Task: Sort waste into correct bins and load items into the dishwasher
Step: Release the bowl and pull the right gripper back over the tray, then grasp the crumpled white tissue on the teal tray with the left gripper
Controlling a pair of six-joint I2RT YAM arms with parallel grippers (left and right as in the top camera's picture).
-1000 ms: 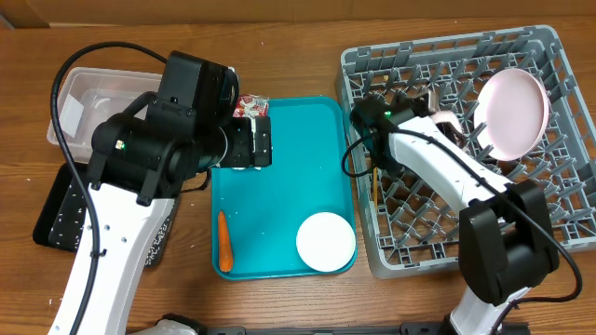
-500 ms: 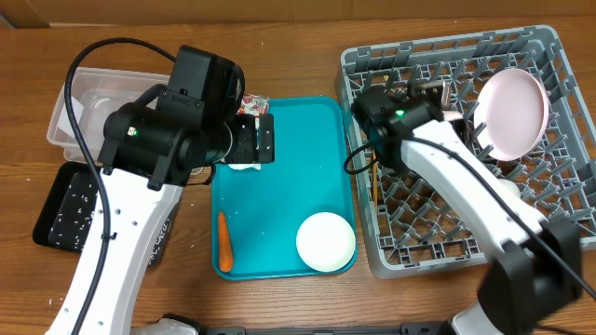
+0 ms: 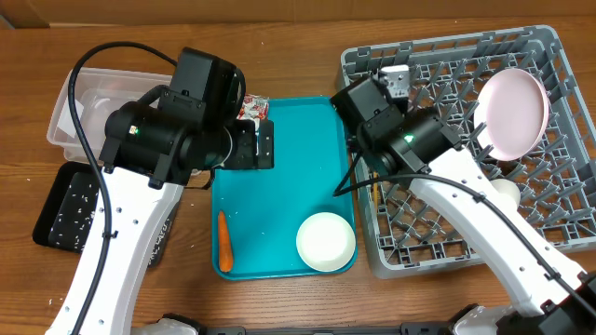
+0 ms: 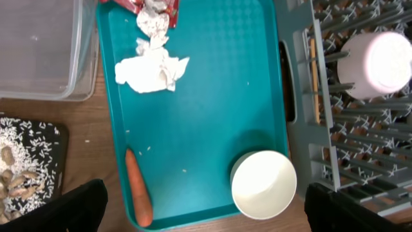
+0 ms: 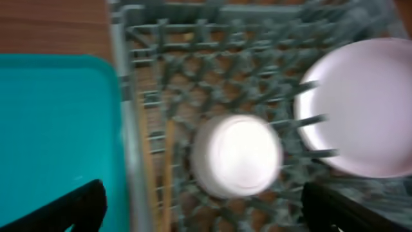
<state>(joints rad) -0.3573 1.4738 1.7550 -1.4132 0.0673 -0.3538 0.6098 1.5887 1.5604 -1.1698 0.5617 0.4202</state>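
My left gripper (image 4: 206,220) hangs open above the teal tray (image 4: 212,96), nothing between its fingers. On that tray lie a crumpled white napkin (image 4: 152,69), a red-and-white wrapper (image 4: 151,8), an orange carrot (image 4: 138,188) and a white bowl (image 4: 263,183). My right gripper (image 5: 206,218) is open above the left part of the grey dishwasher rack (image 5: 138,96). Below it a white bowl (image 5: 237,154) sits upside down among the pegs, apart from the fingers. A large pale pink plate (image 3: 510,112) stands tilted in the rack.
A clear tub (image 3: 84,102) stands at the far left. In front of it lies a black tray (image 4: 29,167) holding grain-like scraps. A thin wooden stick (image 5: 168,167) lies in the rack along its left wall. The right arm spans the rack's front.
The right gripper has opened, risen and pulled back left toward the rack's edge, leaving the bowl in the rack. The left arm has barely shifted.
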